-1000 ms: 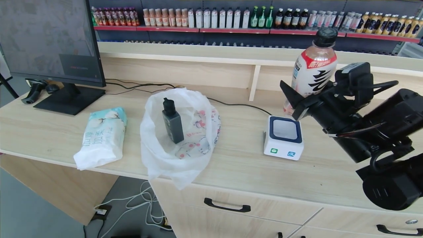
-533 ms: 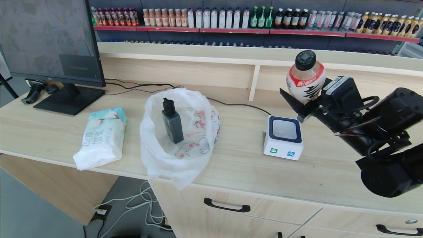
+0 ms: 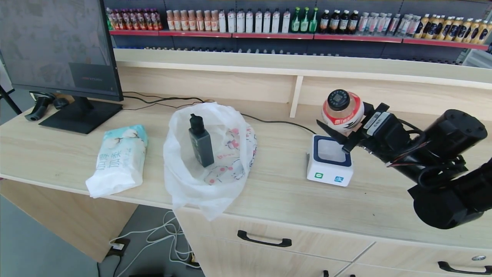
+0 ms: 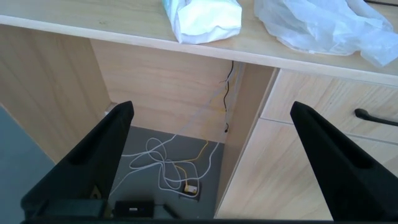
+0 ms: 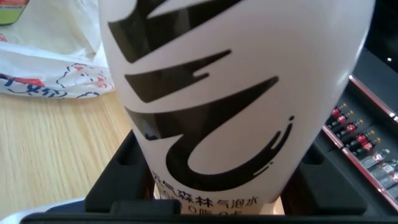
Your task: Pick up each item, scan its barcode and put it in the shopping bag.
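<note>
Here, the right tool (image 3: 340, 130) is clamped on the drink bottle (image 3: 342, 109), which is tipped with its black cap toward the head view, just above the far edge of the white scanner (image 3: 329, 169) on the tabletop (image 3: 276, 192). The left tool (image 4: 211, 112) hangs below the tabletop edge, fingers wide apart. The shopping bag (image 3: 184, 181) lies open mid-tabletop with a dark bottle (image 3: 200, 142) inside, and the tissue pack (image 3: 119, 159) lies just beside it.

counter (image 3: 269, 192): light wood, drawers (image 3: 269, 231) | shelves (image 3: 269, 36): red-edged, bottle rows (image 3: 250, 21) | floor (image 3: 38, 246): grey, possibly concrete
</note>
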Controlling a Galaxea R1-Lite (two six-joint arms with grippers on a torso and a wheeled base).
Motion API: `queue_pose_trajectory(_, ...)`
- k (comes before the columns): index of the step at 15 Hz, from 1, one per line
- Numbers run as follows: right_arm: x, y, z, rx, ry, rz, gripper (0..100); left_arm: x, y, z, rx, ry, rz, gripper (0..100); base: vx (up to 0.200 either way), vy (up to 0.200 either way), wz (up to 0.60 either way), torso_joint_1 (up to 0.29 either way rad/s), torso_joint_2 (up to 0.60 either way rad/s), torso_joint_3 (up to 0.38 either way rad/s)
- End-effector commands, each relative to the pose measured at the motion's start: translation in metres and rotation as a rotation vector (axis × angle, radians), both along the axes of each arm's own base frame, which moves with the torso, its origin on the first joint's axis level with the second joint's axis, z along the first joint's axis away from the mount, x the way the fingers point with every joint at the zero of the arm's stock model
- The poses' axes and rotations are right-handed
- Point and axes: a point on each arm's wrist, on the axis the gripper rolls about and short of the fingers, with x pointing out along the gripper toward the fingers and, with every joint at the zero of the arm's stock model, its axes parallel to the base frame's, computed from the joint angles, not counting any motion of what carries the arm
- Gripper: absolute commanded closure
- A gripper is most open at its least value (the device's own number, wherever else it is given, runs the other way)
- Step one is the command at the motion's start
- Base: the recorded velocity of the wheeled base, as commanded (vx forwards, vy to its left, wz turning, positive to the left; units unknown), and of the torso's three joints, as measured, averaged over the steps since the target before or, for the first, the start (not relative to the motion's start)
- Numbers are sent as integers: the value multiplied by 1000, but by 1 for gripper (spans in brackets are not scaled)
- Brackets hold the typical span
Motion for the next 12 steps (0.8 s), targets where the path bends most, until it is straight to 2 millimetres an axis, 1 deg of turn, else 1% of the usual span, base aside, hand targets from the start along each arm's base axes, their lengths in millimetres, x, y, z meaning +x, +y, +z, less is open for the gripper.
queue_pose_trajectory(1,4,-4,-3,-10,5,3,100,0,0,0,2,-1,1,0,0,0,0,0,0,0)
queue_pose_trajectory(4,7,-14,-9,-56,4,30,100,0,0,0,2,-1,1,0,0,0,0,0,0,0)
queue_pose_trajectory(6,10,-14,-10,-53,5,33,100,0,0,0,2,1,1,0,0,0,0,0,0,0)
queue_pose_trajectory(7,14,-13,-17,-56,25,35,100,0,0,0,2,1,1,0,0,0,0,0,0,0)
queue_pose_trajectory(8,15,-12,-20,-57,31,35,100,0,0,0,3,1,-1,0,0,0,0,0,0,0)
queue_pose_trajectory(12,16,-13,-18,-55,25,34,100,0,0,0,-4,2,1,0,0,0,0,0,0,0)
